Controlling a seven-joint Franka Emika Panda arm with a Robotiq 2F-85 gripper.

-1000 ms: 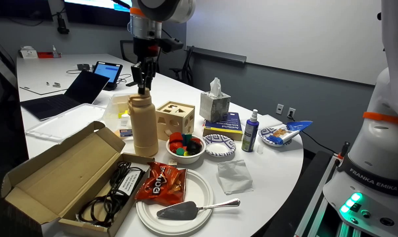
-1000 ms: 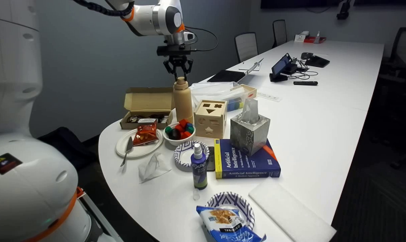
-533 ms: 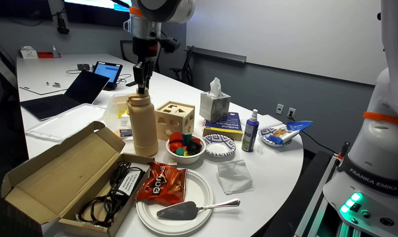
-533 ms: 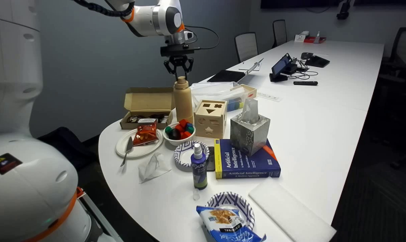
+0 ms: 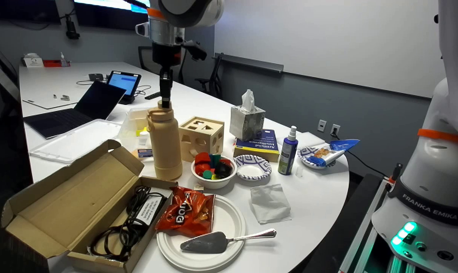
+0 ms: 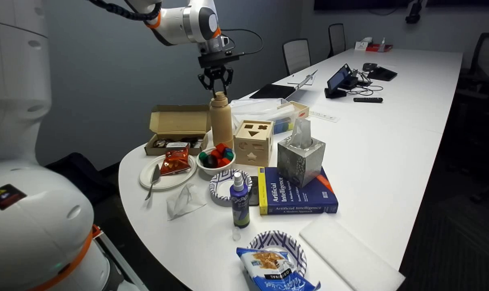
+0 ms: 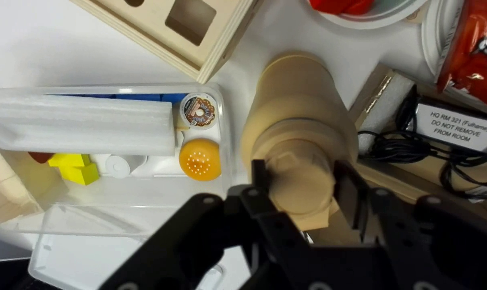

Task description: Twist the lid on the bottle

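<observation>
The tall tan bottle (image 5: 166, 146) stands upright on the table in both exterior views (image 6: 221, 123). Its body (image 7: 295, 92) also shows in the wrist view. The small round tan lid (image 7: 301, 191) sits on top of its neck, and it shows in an exterior view too (image 6: 219, 98). My gripper (image 7: 302, 177) points down from above the bottle, with one finger on each side of the lid. The jaws are closed against the lid's sides. In an exterior view my gripper (image 5: 166, 104) hides part of the lid, with its fingers nearly in line.
A wooden shape box (image 5: 201, 138) stands close beside the bottle. A bowl of blocks (image 5: 213, 184), an open cardboard box (image 5: 66, 189) and a clear bin (image 7: 225, 133) surround it. A tissue box (image 5: 247, 122) stands farther off.
My gripper has turned about its upright axis over the bottle, so its fingers now nearly overlap in an exterior view. It stays at the lid. The bottle has shifted only very slightly.
</observation>
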